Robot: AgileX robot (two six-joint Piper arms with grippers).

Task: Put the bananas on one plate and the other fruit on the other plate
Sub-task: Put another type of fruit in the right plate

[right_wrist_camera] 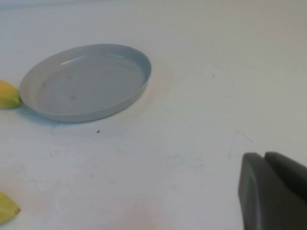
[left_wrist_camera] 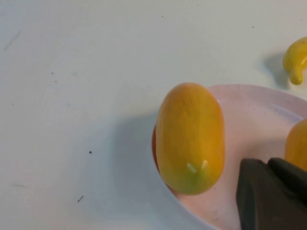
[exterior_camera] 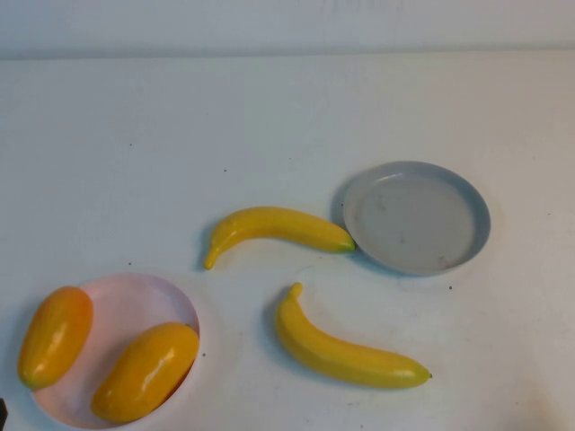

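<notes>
Two yellow bananas lie on the table: one [exterior_camera: 278, 227] with its tip touching the empty grey plate [exterior_camera: 418, 215], the other [exterior_camera: 346, 353] nearer the front. One orange-yellow mango [exterior_camera: 145, 371] lies on the pink plate [exterior_camera: 135, 301]. The other mango [exterior_camera: 56, 335] rests across the plate's left rim. In the left wrist view my left gripper [left_wrist_camera: 268, 162] is shut and empty, held up in front of the pink plate [left_wrist_camera: 254, 124]. In the right wrist view my right gripper [right_wrist_camera: 265, 155] is shut and empty over bare table, apart from the grey plate [right_wrist_camera: 86, 81].
The white table [exterior_camera: 135, 135] stretches bare to the back wall. Neither arm shows in the high view apart from a dark sliver at the bottom left corner [exterior_camera: 2, 413]. Banana tips [right_wrist_camera: 8, 94] show beside the grey plate in the right wrist view.
</notes>
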